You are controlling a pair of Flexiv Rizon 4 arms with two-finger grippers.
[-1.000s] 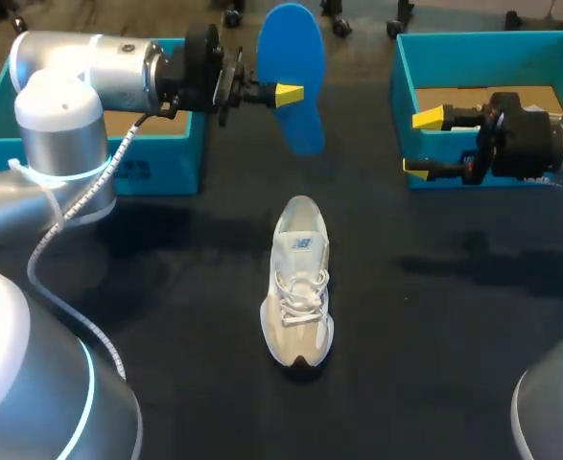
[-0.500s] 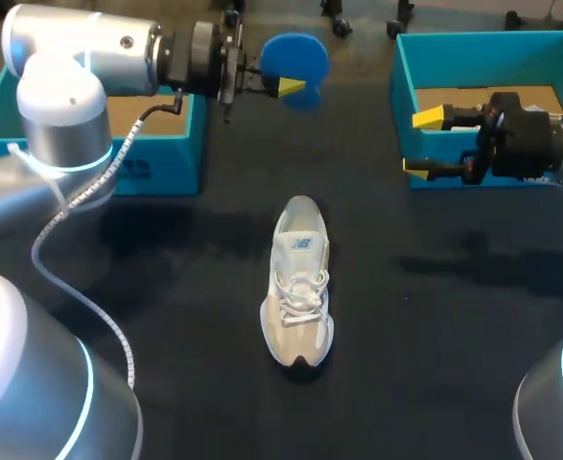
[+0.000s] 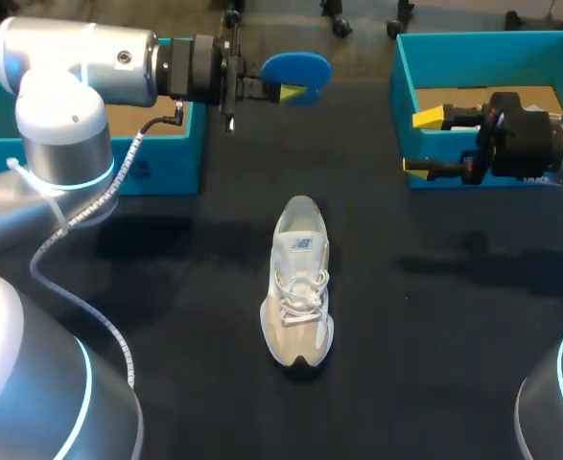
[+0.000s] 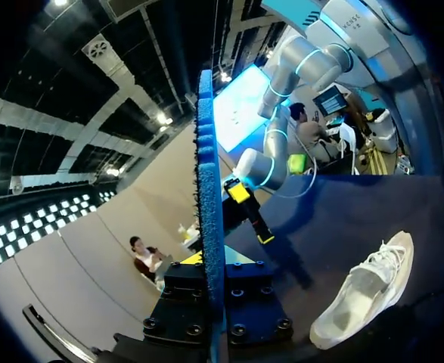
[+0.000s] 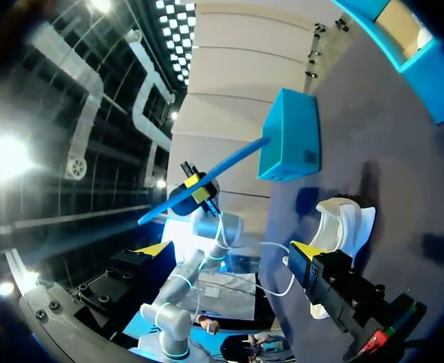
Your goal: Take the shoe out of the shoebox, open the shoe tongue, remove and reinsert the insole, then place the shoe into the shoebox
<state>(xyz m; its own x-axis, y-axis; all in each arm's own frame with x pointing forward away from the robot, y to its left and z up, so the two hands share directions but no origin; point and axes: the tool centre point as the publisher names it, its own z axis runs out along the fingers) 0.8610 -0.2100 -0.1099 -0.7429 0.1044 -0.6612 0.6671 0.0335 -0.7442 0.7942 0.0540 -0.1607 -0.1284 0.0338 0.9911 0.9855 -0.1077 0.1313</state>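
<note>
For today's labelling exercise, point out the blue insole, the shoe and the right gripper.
blue insole (image 3: pixel 300 67), head view, its broad face.
shoe (image 3: pixel 300 287), head view, its laces.
right gripper (image 3: pixel 421 142), head view, midway between its fingertips.

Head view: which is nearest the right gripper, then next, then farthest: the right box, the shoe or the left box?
1. Right box, directly at the right gripper.
2. Shoe, mid-table.
3. Left box, across the table at the far left.
</note>
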